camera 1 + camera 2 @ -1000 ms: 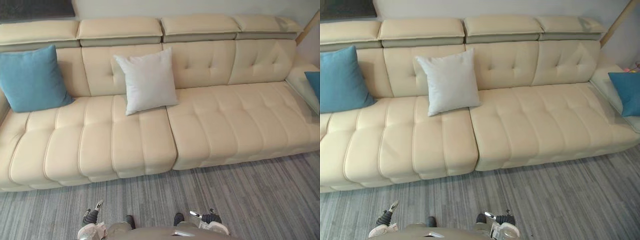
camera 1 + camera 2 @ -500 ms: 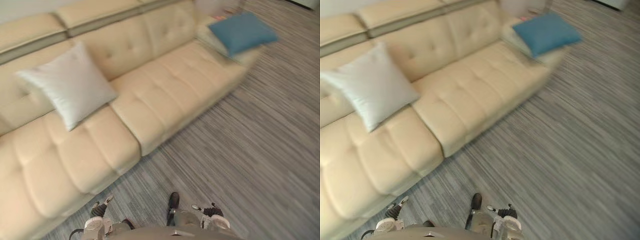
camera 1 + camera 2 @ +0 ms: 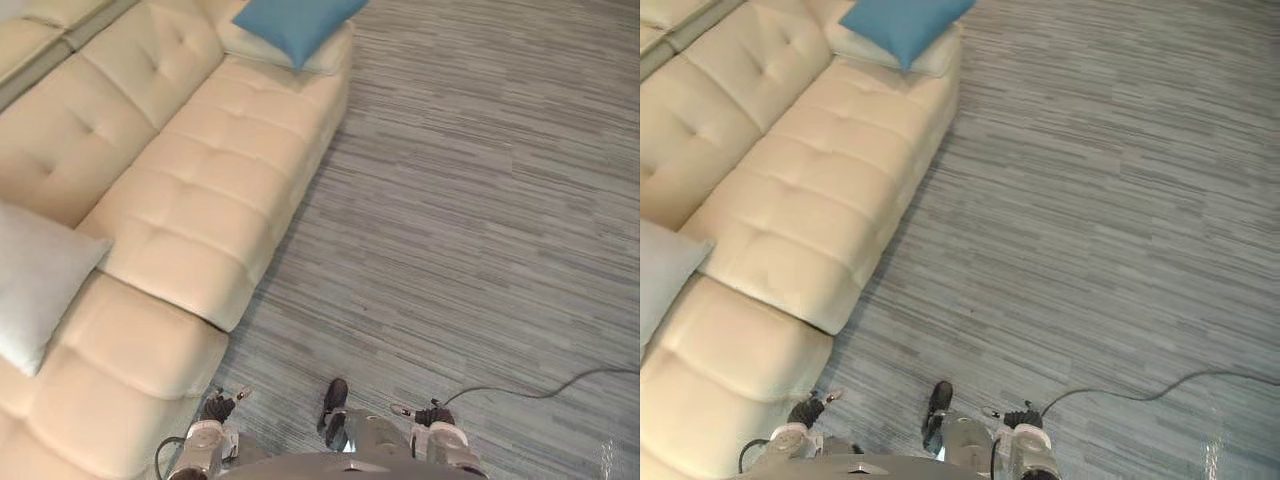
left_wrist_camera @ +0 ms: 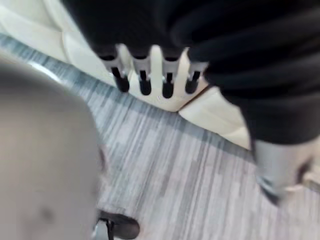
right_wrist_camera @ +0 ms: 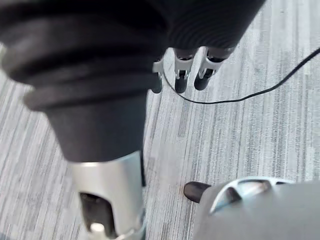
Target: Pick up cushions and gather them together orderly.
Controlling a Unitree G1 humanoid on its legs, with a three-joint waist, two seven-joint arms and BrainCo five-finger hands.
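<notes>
A: At the near edge, what do the hands do?

B: The left hand [image 3: 218, 408] at 7 o'clock and the right hand [image 3: 430, 412] at 5 o'clock both hang above the grey striped floor [image 3: 470, 200]. Their fingers [image 5: 181, 75] are straight and loose and hold nothing.

A: And the cushions?

B: The pale grey cushion [image 3: 30, 285] sits on the cream sofa [image 3: 200, 200] at 9 o'clock. The blue cushion [image 3: 290, 22] lies at 12 o'clock on the sofa's far end, well apart from the grey one.

The sofa [image 3: 200, 190] spans 8 to 11 o'clock — far cushion [image 3: 295, 25] on it at 12, near cushion [image 3: 35, 285] at 9; floor [image 3: 480, 200] at 3.
</notes>
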